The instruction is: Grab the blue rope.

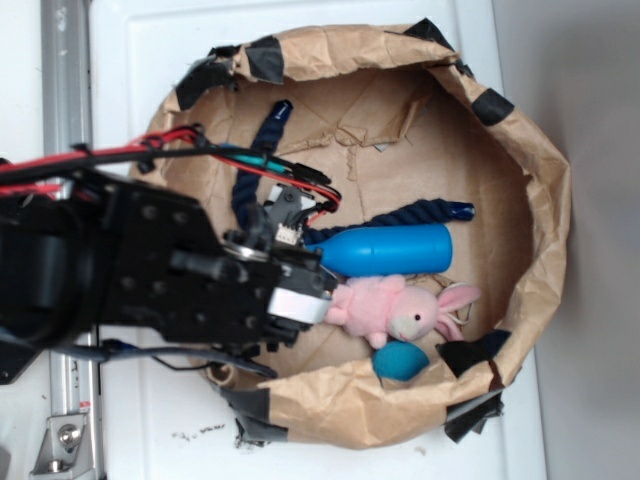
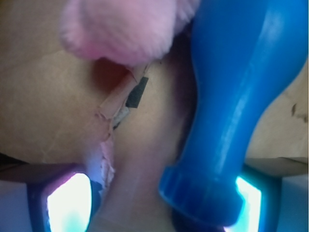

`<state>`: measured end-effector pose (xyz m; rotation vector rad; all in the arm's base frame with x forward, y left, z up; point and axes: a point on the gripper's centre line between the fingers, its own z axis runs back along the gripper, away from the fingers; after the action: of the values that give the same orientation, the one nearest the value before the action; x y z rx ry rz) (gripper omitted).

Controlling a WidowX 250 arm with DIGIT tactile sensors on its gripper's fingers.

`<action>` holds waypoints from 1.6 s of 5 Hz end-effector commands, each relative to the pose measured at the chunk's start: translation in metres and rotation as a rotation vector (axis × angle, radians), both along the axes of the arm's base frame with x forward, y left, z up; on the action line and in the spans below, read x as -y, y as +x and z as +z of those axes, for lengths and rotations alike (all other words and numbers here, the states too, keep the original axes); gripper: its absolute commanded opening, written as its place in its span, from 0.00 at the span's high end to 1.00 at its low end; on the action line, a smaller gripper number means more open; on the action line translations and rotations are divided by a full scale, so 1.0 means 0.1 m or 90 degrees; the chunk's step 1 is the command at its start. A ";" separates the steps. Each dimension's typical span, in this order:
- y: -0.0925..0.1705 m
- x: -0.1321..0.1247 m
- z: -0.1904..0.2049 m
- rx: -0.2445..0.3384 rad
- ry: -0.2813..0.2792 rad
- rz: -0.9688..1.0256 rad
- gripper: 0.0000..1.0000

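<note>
gripper [image 1: 318,290] jaws spread, empty, at the blue bottle's [image 1: 390,250] neck beside the pink bunny [image 1: 385,308]; blue rope [image 1: 420,212] behind the bottle

Exterior view: overhead, looking straight down on the white worktop [image 1: 330,30], far enough to take in the whole paper basin [image 1: 545,200]; arm enters from the left edge.
Wrist view: mounted at the gripper, very close, facing the basin floor.
Shared: blue bottle toy [image 1: 385,250] [image 2: 236,111], pink plush rabbit [image 1: 385,310] [image 2: 120,29].
</note>
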<state>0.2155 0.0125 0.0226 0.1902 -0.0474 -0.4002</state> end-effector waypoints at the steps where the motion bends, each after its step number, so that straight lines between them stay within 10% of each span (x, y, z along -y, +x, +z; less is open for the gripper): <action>1: -0.27 -0.45 0.17 0.017 0.057 -0.044 0.00; 4: 0.07 -0.58 0.12 -0.058 -0.035 -0.065 0.00; 8: 0.15 -0.02 -0.13 -0.125 -0.044 -0.233 0.00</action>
<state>0.2287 0.0224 0.0096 0.0707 0.1130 -0.7358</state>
